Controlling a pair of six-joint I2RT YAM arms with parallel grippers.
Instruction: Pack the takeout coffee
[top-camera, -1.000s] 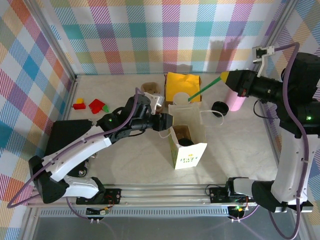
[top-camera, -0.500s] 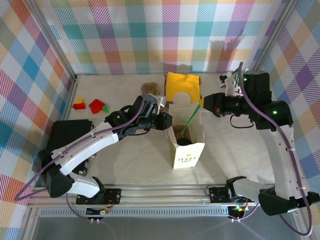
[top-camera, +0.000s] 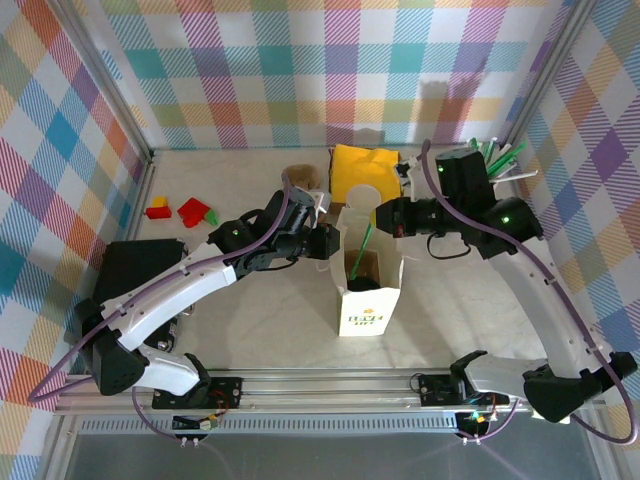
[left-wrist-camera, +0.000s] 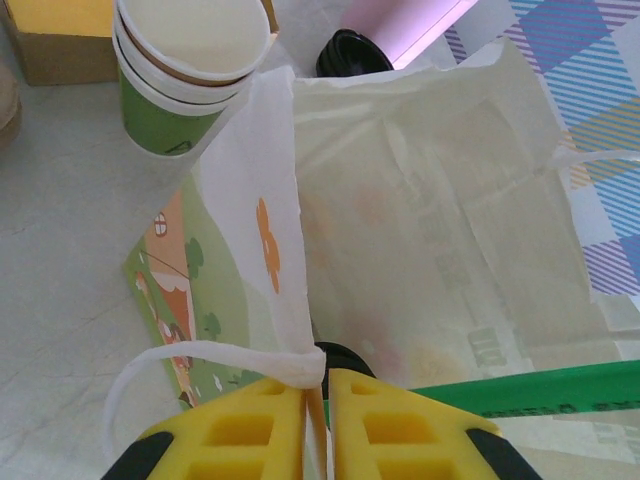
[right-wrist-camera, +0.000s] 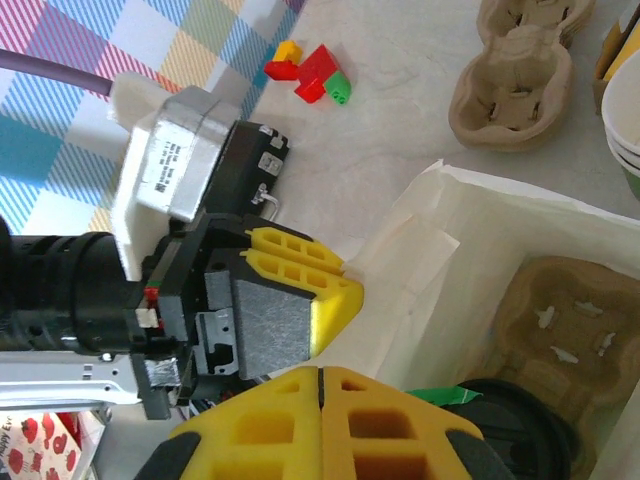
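— Where was the takeout coffee (left-wrist-camera: 190, 75) at that moment?

— Inside the paper bag (top-camera: 365, 318), in the brown pulp tray at the bottom. It stood upright in one of the tray's pockets, black lid up.

— And the grippers?

— The left gripper (left-wrist-camera: 316, 385) had its yellow fingers pressed together on the bag's left rim. The paper was pinched between them, right by the white handle loop (left-wrist-camera: 160, 365). The right gripper (right-wrist-camera: 320, 380) hung over the back right of the bag's open mouth. Its fingers were closed on the top of a green straw (top-camera: 360, 245), which slanted down into the bag.

— What was inside the bag?

— A brown pulp tray (right-wrist-camera: 570, 320) lay on the bottom, with a black lid (right-wrist-camera: 515, 435) sitting in one of its pockets. The straw's lower end came down at that lid. The sides of the cup under the lid were hidden, so I couldn't say what kind of cup it was.

— Anything else around the bag?

— Directly behind it was a yellow box (top-camera: 365, 163), and behind it to the left were spare pulp trays (top-camera: 300, 178). Farther left, well apart from the bag, lay red, yellow and green toy blocks (top-camera: 185, 210). Behind the bag on the right was a loose black lid (left-wrist-camera: 350, 52), just beside a pink holder (left-wrist-camera: 400, 20).
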